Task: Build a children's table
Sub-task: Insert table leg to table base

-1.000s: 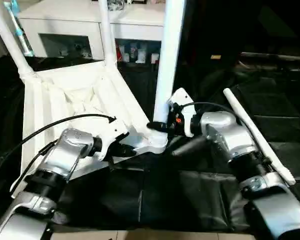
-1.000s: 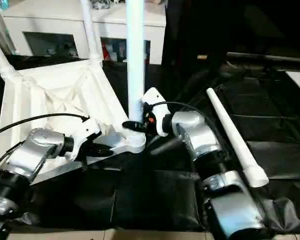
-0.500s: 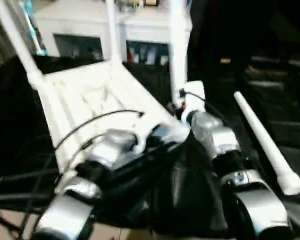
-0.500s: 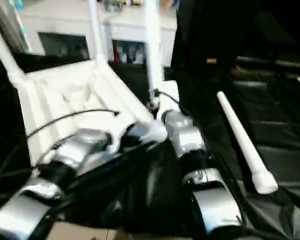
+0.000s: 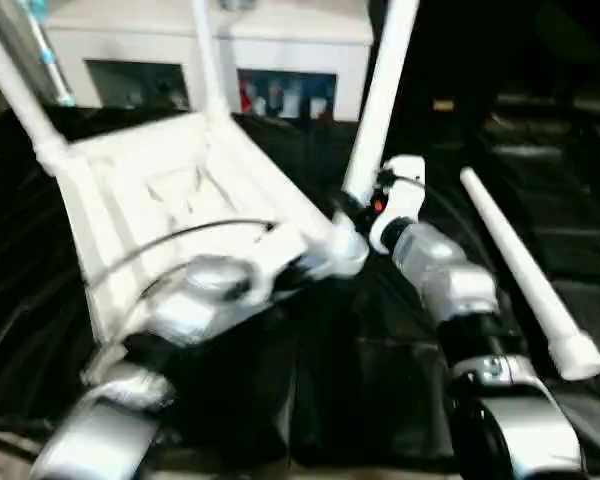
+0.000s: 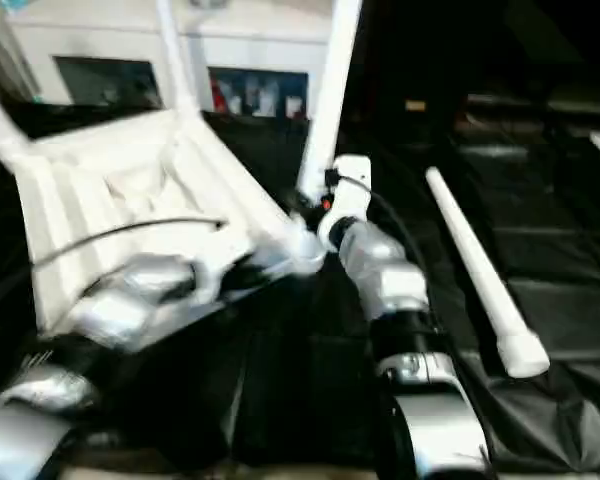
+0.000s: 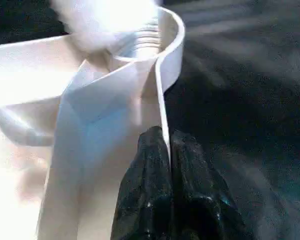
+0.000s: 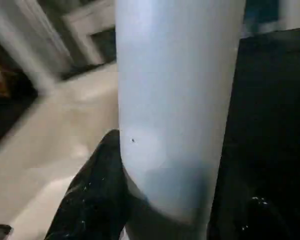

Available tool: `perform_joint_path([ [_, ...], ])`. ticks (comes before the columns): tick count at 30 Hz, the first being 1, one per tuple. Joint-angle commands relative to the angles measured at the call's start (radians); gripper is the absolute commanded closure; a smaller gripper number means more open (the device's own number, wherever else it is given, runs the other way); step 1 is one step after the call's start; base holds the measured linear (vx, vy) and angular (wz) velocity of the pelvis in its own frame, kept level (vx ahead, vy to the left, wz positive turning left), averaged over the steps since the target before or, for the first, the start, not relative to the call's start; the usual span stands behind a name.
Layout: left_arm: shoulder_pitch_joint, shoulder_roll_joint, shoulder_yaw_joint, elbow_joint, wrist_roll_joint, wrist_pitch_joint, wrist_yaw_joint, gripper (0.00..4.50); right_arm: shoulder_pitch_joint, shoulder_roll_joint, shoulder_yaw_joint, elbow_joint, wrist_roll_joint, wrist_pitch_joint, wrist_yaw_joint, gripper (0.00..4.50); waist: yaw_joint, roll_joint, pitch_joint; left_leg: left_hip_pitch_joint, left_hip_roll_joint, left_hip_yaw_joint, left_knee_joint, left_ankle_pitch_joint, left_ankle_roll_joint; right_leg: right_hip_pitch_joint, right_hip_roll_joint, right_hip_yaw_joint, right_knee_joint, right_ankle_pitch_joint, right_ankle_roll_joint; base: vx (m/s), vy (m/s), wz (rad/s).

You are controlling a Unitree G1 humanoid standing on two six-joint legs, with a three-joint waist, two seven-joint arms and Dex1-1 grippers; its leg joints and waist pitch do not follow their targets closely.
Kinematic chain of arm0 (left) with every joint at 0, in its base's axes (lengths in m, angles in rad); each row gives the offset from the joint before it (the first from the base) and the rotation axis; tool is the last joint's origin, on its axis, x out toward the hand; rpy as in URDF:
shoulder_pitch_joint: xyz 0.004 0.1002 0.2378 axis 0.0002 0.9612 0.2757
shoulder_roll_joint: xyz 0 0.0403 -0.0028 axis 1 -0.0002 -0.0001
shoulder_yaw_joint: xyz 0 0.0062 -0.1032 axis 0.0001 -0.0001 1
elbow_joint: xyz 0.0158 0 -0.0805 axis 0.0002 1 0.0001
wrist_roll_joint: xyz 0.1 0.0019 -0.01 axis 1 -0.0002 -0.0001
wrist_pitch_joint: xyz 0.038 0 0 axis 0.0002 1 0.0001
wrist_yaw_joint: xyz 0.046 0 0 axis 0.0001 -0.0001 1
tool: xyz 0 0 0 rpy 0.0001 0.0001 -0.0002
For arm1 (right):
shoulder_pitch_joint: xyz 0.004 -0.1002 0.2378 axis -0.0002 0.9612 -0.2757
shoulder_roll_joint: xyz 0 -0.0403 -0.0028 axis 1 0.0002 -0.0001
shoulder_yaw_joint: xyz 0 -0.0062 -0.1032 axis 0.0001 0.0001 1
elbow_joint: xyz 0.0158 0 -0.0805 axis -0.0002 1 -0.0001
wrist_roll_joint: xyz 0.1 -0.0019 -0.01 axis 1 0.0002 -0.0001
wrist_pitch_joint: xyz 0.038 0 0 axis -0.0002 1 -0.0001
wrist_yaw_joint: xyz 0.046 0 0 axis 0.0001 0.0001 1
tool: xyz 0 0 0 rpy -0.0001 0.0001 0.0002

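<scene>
We judge the children's table to be light, stiff and slick: moulded white plastic throughout. The tabletop [image 5: 170,200] lies upside down on the black-covered desk [image 5: 540,250], flat against it. Two legs [image 5: 205,60] stand in its far sockets, a third leg [image 5: 380,95] rises from the near corner socket [image 5: 345,250], and the fourth leg [image 5: 525,270] lies loose on the desk to our right, well apart.

Our left pincer [image 7: 167,165] is pressed together on the thin raised rim [image 7: 162,115] just beside that socket, a sensible hold, since the rim is rigid. Our right pincer [image 8: 165,200] is clamped around the third leg low down, near the socket, where a smooth tube gives best leverage for twisting.

Against the frame of a second ago, the third leg, then almost upright, now leans away to the right, and the right wrist has rolled with it. Much of the tabletop's shift in the picture we put down to the head camera moving.
</scene>
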Motion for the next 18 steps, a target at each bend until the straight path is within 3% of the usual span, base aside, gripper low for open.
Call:
perform_joint_path([
  [1, 0.026, 0.017, -0.047, -0.054, -0.006, -0.034, -0.07, 4.5, 0.006, -0.032, 0.021, -0.092, 0.03, 0.02, 0.086, 2.69, -0.002, 0.005, -0.069, 0.025, 0.073, -0.027, -0.045, -0.043, 0.072, 0.043, -0.093, 0.051, -0.044, 0.254, -0.23, 0.0, 0.0, 0.0],
  [3, 0.046, 0.043, -0.013, -0.104, -0.043, -0.003, -0.091, 4.5, 0.03, -0.071, 0.047, -0.153, 0.036, 0.037, 0.149, 2.69, 0.009, 0.01, -0.074, 0.025, 0.074, -0.027, -0.037, 0.017, 0.073, 0.039, -0.082, 0.043, -0.028, 0.326, -0.225, 0.0, 0.0, 0.0],
  [5, 0.052, 0.049, 0.005, -0.124, -0.066, 0.015, -0.104, 4.5, 0.039, -0.082, 0.055, -0.173, 0.038, 0.042, 0.166, 2.69, 0.012, 0.008, -0.072, 0.02, 0.074, -0.027, -0.036, 0.024, 0.071, 0.04, -0.084, 0.041, -0.025, 0.337, -0.221, 0.0, 0.0, 0.0],
  [6, 0.059, 0.067, 0.028, -0.147, -0.07, 0.027, -0.09, 4.05, 0.05, -0.1, 0.062, -0.199, 0.04, 0.06, 0.182, 2.69, 0.009, 0.007, -0.071, 0.019, 0.073, -0.026, -0.038, 0.001, 0.063, 0.039, -0.087, 0.042, -0.027, 0.307, -0.224, 0.0, 0.0, 0.0],
  [10, 0.059, 0.11, 0.064, -0.154, -0.049, 0.043, -0.044, 3.84, 0.064, -0.121, 0.073, -0.226, 0.03, 0.058, 0.186, 2.69, -0.002, 0.001, -0.067, 0.016, 0.067, -0.027, -0.041, -0.055, 0.04, 0.043, -0.094, 0.047, -0.038, 0.199, -0.229, 0.0, 0.0, 0.0],
  [14, 0.053, 0.131, 0.122, -0.163, -0.055, 0.054, 0.017, 3.44, 0.083, -0.135, 0.094, -0.278, 0.02, 0.068, 0.191, 2.69, -0.01, -0.001, -0.065, 0.013, 0.064, -0.028, -0.04, -0.069, 0.03, 0.044, -0.093, 0.05, -0.04, 0.161, -0.223, 0.0, 0.0, 0.0],
  [16, 0.058, 0.136, 0.177, -0.218, -0.125, 0.092, -0.004, 3.23, 0.103, -0.156, 0.123, -0.325, 0.005, 0.065, 0.211, 2.69, -0.015, 0.0, -0.064, 0.012, 0.063, -0.029, -0.039, -0.073, 0.025, 0.043, -0.091, 0.05, -0.039, 0.149, -0.229, 0.0, 0.0, 0.0],
  [18, 0.058, 0.128, 0.263, -0.309, -0.263, 0.164, -0.041, 3.01, 0.125, -0.177, 0.146, -0.372, -0.003, 0.064, 0.233, 2.69, -0.014, 0.002, -0.064, 0.014, 0.064, -0.027, -0.037, -0.072, 0.024, 0.04, -0.088, 0.05, -0.037, 0.159, -0.246, 0.0, 0.0, 0.0],
])
